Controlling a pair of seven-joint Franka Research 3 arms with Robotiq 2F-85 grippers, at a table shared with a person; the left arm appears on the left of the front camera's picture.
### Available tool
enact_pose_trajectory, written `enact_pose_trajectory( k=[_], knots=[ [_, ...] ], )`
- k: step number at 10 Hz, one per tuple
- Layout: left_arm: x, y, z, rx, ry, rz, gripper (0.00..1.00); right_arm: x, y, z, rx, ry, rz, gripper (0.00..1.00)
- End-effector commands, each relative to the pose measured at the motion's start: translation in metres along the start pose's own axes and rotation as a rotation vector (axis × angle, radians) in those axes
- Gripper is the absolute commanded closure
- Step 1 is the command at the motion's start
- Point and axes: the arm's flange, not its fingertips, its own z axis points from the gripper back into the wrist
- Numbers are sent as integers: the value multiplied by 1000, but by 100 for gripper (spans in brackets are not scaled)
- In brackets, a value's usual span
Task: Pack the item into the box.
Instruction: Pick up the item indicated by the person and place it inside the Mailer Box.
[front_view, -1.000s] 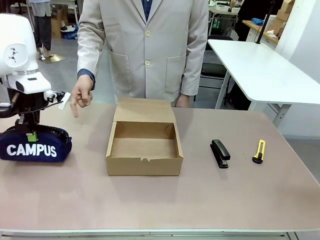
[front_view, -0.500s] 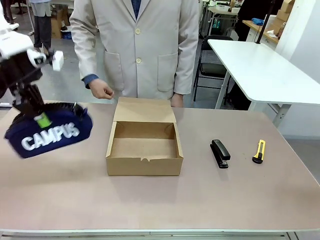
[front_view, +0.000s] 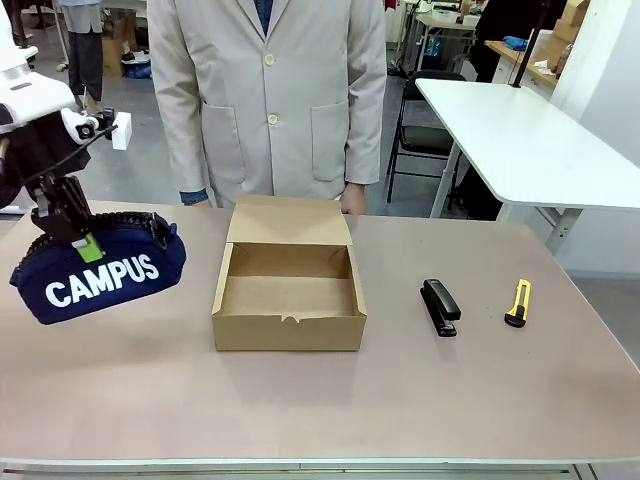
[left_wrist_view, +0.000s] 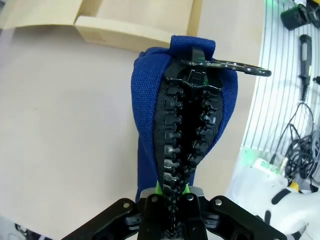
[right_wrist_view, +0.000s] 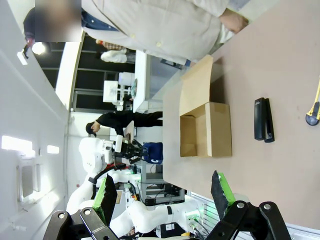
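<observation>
Left tool (front_view: 82, 243) pinches the navy CAMPUS pouch (front_view: 100, 275) by its zipper (left_wrist_view: 187, 125), tilted above the desk (front_view: 400, 400) at frame left. We should carry it right, align its length with the open cardboard box (front_view: 288, 290), then lower gently.

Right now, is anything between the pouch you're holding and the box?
Nothing visible. The left gripper holds the pouch left of the box, with bare table between them. The box is open and empty; the stapler and utility knife lie to its right.
</observation>
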Motion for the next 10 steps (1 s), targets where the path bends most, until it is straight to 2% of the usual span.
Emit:
enact_pose_trajectory(
  k=[1,2,4,5,6,8,10],
  knots=[
    [1,-2,3,4,-14,1,91,3,2,-1,22,-5,25,0],
    [47,-15,12,51,26,5,91,3,2,-1,22,-5,25,0],
    [166,-36,23,135,153,-197,91,3,2,-1,22,-5,25,0],
    [211,-40,19,152,195,-250,91,3,2,-1,22,-5,25,0],
    [243,-39,9,180,227,-252,91,3,2,-1,22,-5,25,0],
    [285,-44,-25,149,247,-297,91,3,2,-1,22,-5,25,0],
    [294,-36,-48,162,261,-248,91,3,2,-1,22,-5,25,0]
  ],
)
